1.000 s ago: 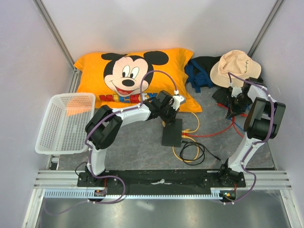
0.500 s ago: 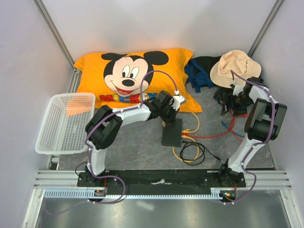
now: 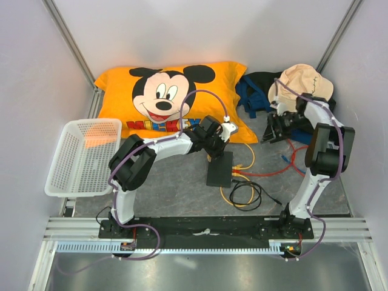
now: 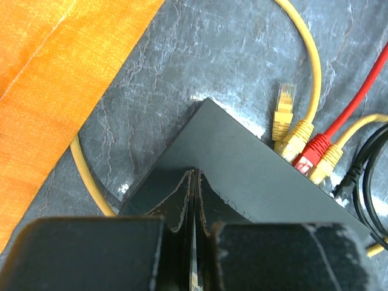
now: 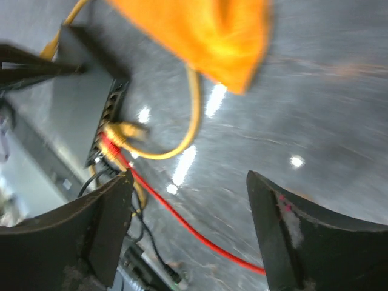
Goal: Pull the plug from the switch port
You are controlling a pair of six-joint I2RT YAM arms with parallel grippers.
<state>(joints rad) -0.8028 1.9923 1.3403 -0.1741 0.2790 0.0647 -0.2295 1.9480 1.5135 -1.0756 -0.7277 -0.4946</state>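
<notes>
A robotics lab test cell rather than a lived-in room: plain white walls [image 3: 182, 30] meet at bare metal posts [image 3: 71, 42], and a left arm [image 3: 151, 148] and a right arm [image 3: 321, 157] are bolted to a metal rail [image 3: 339, 228] along the near edge of a grey stone-patterned surface [image 3: 176, 188]. The things on it are mismatched props: a cartoon-mouse pillow [image 3: 170, 97], a white plastic basket [image 3: 91, 122], a sun hat [image 3: 303, 82], and a black switch [image 3: 219, 170] with coloured cables [image 4: 310, 154]

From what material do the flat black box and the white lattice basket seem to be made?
The flat matte-black rectangular switch looks like plastic or painted metal, which one is unclear: smooth, dull face, sharp edges. The white rectangular basket looks like moulded plastic: a regular lattice of thin ribs.
</notes>
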